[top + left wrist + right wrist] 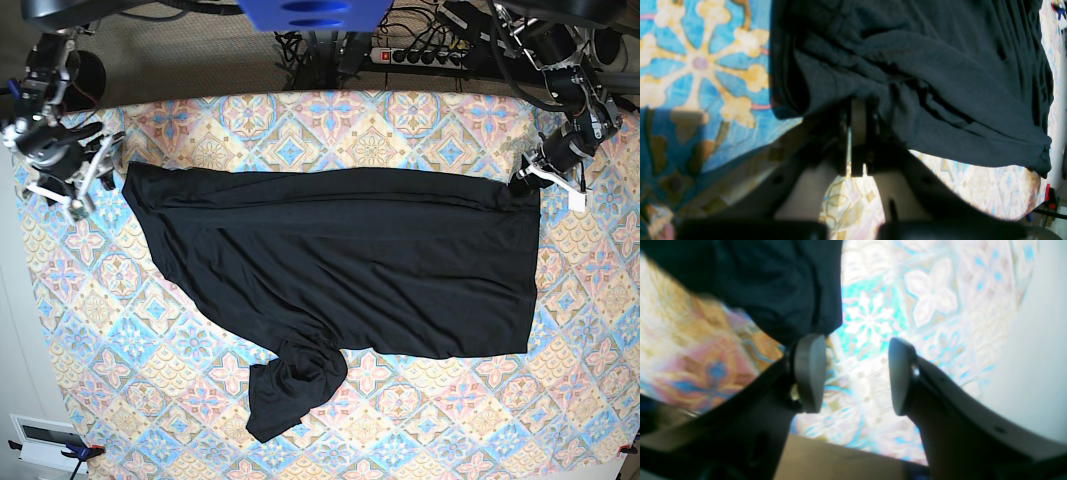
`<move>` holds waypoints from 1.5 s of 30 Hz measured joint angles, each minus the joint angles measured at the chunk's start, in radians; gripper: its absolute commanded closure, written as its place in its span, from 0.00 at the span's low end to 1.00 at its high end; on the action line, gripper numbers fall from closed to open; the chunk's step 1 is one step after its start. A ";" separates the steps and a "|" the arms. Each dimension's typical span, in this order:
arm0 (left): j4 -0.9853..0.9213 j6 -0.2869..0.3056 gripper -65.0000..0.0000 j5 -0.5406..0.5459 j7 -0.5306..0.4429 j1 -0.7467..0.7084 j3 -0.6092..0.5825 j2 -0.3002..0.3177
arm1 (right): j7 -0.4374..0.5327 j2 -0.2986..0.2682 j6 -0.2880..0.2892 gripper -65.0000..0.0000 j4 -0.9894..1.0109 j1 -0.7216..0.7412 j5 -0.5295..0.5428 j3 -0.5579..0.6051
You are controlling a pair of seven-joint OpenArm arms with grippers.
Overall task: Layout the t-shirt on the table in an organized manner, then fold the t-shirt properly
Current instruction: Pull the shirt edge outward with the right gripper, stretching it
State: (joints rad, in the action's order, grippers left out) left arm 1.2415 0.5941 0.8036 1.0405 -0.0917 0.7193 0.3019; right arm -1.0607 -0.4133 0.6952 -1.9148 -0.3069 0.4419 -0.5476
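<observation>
The t-shirt (340, 265) lies spread across the table (400, 420), one sleeve bunched in a heap near the front edge. The left claw (858, 123) is pressed together, pinching the shirt's corner; its tips are buried in fabric. The right claw (857, 376) is spread, beside the shirt's other end, holding nothing.

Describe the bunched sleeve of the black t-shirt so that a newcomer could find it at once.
Start at the patterned table and the black t-shirt spread across it. Follow its lower edge toward the base view's left: the sleeve hangs below it. Only this part is crumpled, not flat.
</observation>
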 measured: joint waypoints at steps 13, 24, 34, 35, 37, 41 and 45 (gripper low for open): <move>0.000 0.000 1.00 0.000 0.000 0.000 0.000 0.000 | -0.046 0.008 0.001 0.55 0.394 0.108 0.372 -0.056; 0.000 0.000 1.00 -0.001 0.000 0.000 0.000 0.000 | -0.051 0.011 0.000 0.55 0.555 0.163 0.378 -0.056; 0.000 0.000 1.00 -0.003 -0.001 0.000 0.000 0.000 | -0.060 0.054 0.000 0.55 0.563 0.160 0.374 -0.056; 0.000 0.000 1.00 -0.003 -0.001 0.000 0.000 0.000 | -0.058 0.062 0.000 0.55 0.563 0.159 0.378 -0.057; 0.000 0.000 1.00 -0.004 0.002 0.000 0.000 0.008 | -0.056 0.064 0.000 0.55 0.563 0.159 0.378 -0.056; 0.000 -0.004 1.00 -0.011 -0.001 0.000 0.000 0.019 | -0.051 0.076 0.000 0.55 0.563 0.161 0.378 -0.057; 0.000 -0.004 1.00 -0.011 -0.004 0.000 0.000 0.017 | -0.048 0.079 0.000 0.56 0.563 0.161 0.378 -0.057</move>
State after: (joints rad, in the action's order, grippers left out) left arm 1.2415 0.5903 0.7929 1.0367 -0.0917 0.7193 0.3187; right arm -1.1084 -0.3347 0.6956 -1.3518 -0.1459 0.8204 -0.6048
